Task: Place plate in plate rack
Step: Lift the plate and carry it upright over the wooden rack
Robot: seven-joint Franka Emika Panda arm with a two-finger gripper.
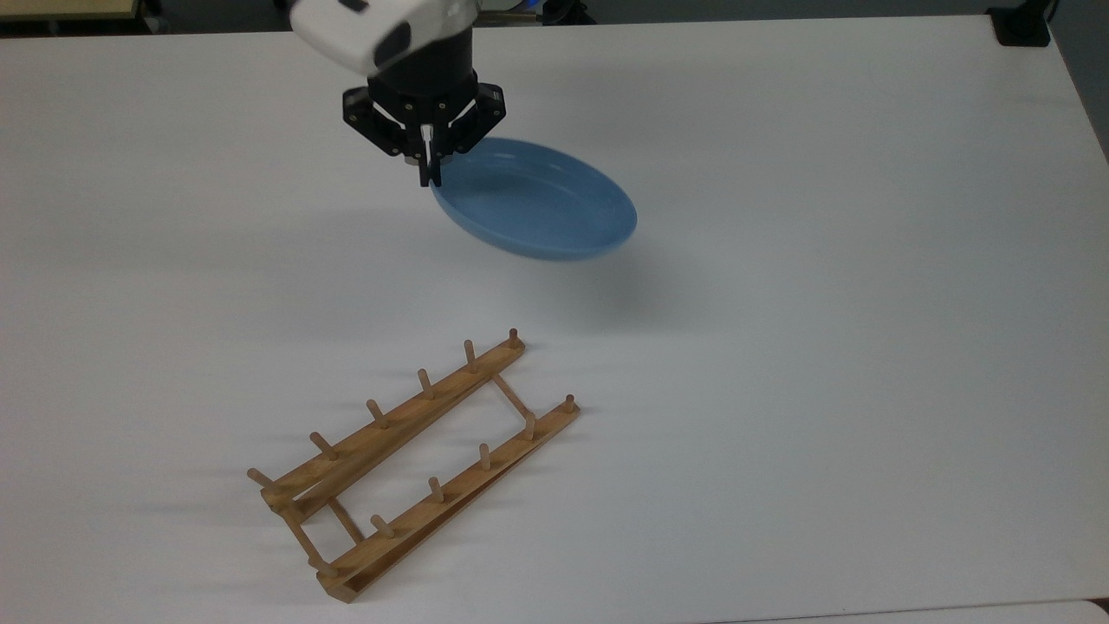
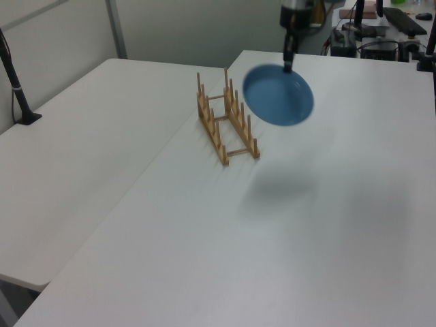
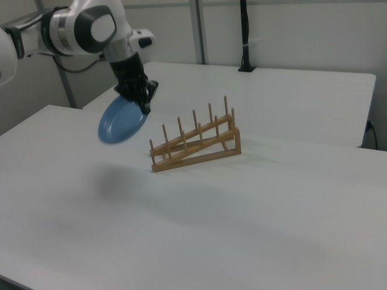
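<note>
- Gripper (image 1: 430, 178) clenched on rim of blue plate (image 1: 537, 204), upper centre of top view.
- Plate tilted, airborne above white table (image 1: 823, 347).
- Plate rack (image 1: 416, 464) lower left, well apart, unloaded.

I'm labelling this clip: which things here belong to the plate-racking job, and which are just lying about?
Job:
- plate, held off the table by its rim
- plate rack, no plate in it yet
- gripper, shut on the plate

Lying about:
- black stand on the neighbouring table
- desk clutter behind the arm
</note>
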